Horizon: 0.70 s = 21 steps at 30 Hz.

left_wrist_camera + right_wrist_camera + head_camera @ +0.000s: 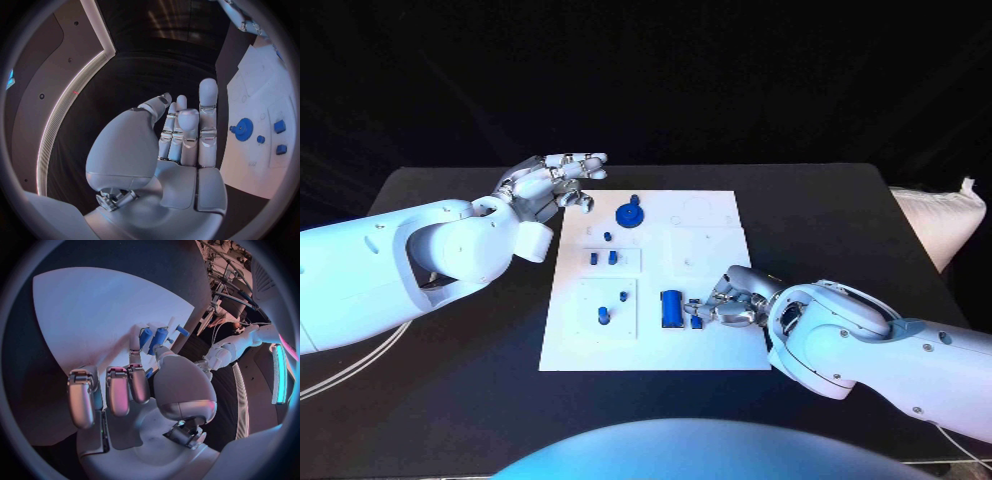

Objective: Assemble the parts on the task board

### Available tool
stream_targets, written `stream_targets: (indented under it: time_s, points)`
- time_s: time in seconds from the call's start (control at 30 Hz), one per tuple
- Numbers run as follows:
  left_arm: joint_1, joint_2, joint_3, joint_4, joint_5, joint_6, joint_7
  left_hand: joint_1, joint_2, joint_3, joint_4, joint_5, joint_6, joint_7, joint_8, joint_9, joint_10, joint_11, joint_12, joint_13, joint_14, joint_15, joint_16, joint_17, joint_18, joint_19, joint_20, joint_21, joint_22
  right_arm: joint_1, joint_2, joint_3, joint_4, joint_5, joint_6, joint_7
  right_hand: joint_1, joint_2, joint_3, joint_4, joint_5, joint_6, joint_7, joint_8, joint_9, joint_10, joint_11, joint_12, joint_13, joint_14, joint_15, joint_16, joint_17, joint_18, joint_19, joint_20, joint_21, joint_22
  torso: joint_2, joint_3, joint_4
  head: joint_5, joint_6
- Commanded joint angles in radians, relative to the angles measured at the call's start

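left hand (181, 150): fingers upright, apart, holding nothing | task board (262, 100) beside it | blue parts (244, 129) on board

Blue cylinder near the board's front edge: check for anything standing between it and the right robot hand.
A small blue part does. The right robot hand sits right beside the blue cylinder on the task board, fingers reaching toward it; the small part shows between.

We count one flat white rectangular task board (711, 345), about eight small blue plastic parts (671, 306) on it, and two silver many-fingered hands (554, 180).
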Motion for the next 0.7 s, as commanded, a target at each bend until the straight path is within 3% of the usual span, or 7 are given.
stream_targets:
  time_s: [0.03,0.17,0.33,0.43,0.7]
  points:
    - [0.0,0.001,0.001,0.001,-0.003,0.019,0.003,-0.002,0.011,-0.004,-0.001,0.004,-0.006,0.003,0.005,0.001,-0.008,0.002,0.004,0.001,-0.008,-0.001,0.0,-0.001,0.021,-0.005,0.001,-0.006,-0.001,-0.001,-0.001,0.0,0.006,-0.021,0.004,0.009,-0.009,0.007,-0.02,0.013,-0.008,-0.003,-0.006,0.007,0.004,0.062,-0.013,0.003,0.19,0.088,-0.005,0.004,0.181,-0.007,0.105,-0.01,0.002,0.263,0.0,0.0003,-0.0001,0.0,0.0]
    - [0.0,0.001,0.001,0.001,-0.003,0.02,0.003,-0.002,0.011,-0.004,-0.001,0.004,-0.006,0.003,0.005,0.001,-0.008,0.002,0.004,0.001,-0.008,-0.001,0.0,-0.001,0.021,-0.005,0.001,-0.006,-0.001,-0.001,-0.007,0.0,0.008,-0.023,0.011,0.01,0.016,0.003,-0.033,0.005,-0.013,-0.008,-0.006,0.012,0.008,0.062,-0.014,0.003,0.191,0.088,-0.006,0.004,0.181,-0.007,0.105,-0.011,0.002,0.263,0.0,0.0001,0.001,-0.001,0.0]
    - [0.0,0.001,0.001,-0.001,-0.003,0.02,0.003,-0.002,0.011,-0.004,-0.001,0.004,-0.006,0.003,0.005,0.001,-0.008,0.002,0.004,0.001,-0.008,-0.001,0.0,-0.001,0.021,-0.005,0.001,-0.006,-0.001,-0.004,-0.023,0.0,0.018,-0.019,0.024,0.019,0.094,-0.003,-0.061,-0.037,-0.124,-0.019,-0.005,0.023,0.017,0.061,-0.013,-0.003,0.19,0.088,-0.005,0.003,0.18,-0.007,0.105,-0.01,0.002,0.263,0.0,0.0011,0.0009,-0.001,0.0]
    - [0.0,0.0,0.001,-0.003,-0.003,0.02,0.002,-0.002,0.011,-0.004,-0.001,0.004,-0.006,0.003,0.005,0.001,-0.008,0.002,0.004,0.001,-0.008,-0.001,0.0,-0.001,0.021,-0.005,0.001,-0.006,-0.001,-0.006,-0.035,0.0,0.029,-0.022,0.025,0.025,0.113,-0.005,-0.08,-0.046,-0.158,-0.023,-0.004,0.027,0.02,0.061,-0.012,-0.004,0.191,0.088,-0.004,0.003,0.18,-0.007,0.105,-0.009,0.002,0.263,0.0,0.0007,-0.0003,0.001,0.0]
    - [0.0,0.0,0.0,-0.005,-0.01,0.02,0.001,-0.002,0.011,-0.004,-0.001,0.004,-0.006,0.003,0.005,0.001,-0.008,0.002,0.004,0.001,-0.008,-0.001,0.0,-0.001,0.021,-0.005,0.001,-0.006,-0.001,-0.009,-0.053,0.0,0.035,-0.035,0.034,0.03,0.131,-0.004,-0.092,-0.054,-0.17,-0.026,-0.004,0.03,0.023,0.061,-0.012,-0.006,0.191,0.088,-0.004,0.003,0.18,-0.007,0.105,-0.009,0.002,0.263,-0.001,0.0007,-0.0015,-0.001,0.0]
